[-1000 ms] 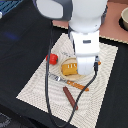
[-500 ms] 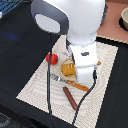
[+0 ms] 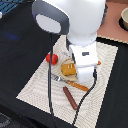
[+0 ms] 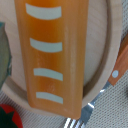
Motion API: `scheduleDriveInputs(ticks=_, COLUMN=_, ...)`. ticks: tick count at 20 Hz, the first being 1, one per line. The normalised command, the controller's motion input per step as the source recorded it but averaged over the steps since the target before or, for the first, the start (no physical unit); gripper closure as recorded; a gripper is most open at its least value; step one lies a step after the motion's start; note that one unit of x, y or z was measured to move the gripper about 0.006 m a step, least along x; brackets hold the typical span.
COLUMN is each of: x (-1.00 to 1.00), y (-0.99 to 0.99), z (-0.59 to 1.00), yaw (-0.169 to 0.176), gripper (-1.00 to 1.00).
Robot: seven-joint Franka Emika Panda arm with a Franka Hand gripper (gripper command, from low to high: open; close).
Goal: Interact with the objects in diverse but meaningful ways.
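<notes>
Exterior view: looking onto a pale woven placemat (image 3: 35, 87) spread across a dark tabletop (image 3: 20, 40). Seeing the white arm (image 3: 75, 25) leaning low over the mat's middle, with the gripper (image 3: 84, 74) hanging just above the yellow ridged bread loaf (image 3: 68, 68); not managing to tell how wide the claw is standing, or whether anything is in it, the white housing hiding the fingers. Finding the red tomato (image 3: 51, 58) sitting on the mat just beside the loaf, toward the exterior view's left. Noting an orange-handled fork (image 3: 70, 83) lying across the mat below the loaf, and the dark reddish-brown sausage stick (image 3: 70, 98) lying nearer the mat's front edge, apart from the fork. Catching a pale bowl (image 3: 124, 19) at the upper corner on the exterior view's right.

Wrist view: filling most of the picture with the loaf (image 4: 55, 50), orange with pale curved ridges, resting on a round wooden board (image 4: 102, 60). Glimpsing the tomato (image 4: 9, 117) at one corner, fork tines (image 4: 82, 116) and an orange handle (image 4: 120, 65) beside the board. Showing only one finger here, so leaving the claw's state unsaid.
</notes>
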Motion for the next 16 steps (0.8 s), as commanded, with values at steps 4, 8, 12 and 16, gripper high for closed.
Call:
scheduleDriveInputs(ticks=4, x=-0.03, y=0.13, z=-0.19, yaw=0.016, gripper=-1.00)
scheduleDriveInputs(ticks=8, x=-0.02, y=0.09, z=-0.20, yaw=0.019, gripper=-1.00)
scheduleDriveInputs(ticks=12, x=-0.03, y=0.05, z=-0.17, yaw=0.014, gripper=-1.00)
scheduleDriveInputs(ticks=16, x=-0.02, y=0.04, z=-0.05, yaw=0.019, gripper=1.00)
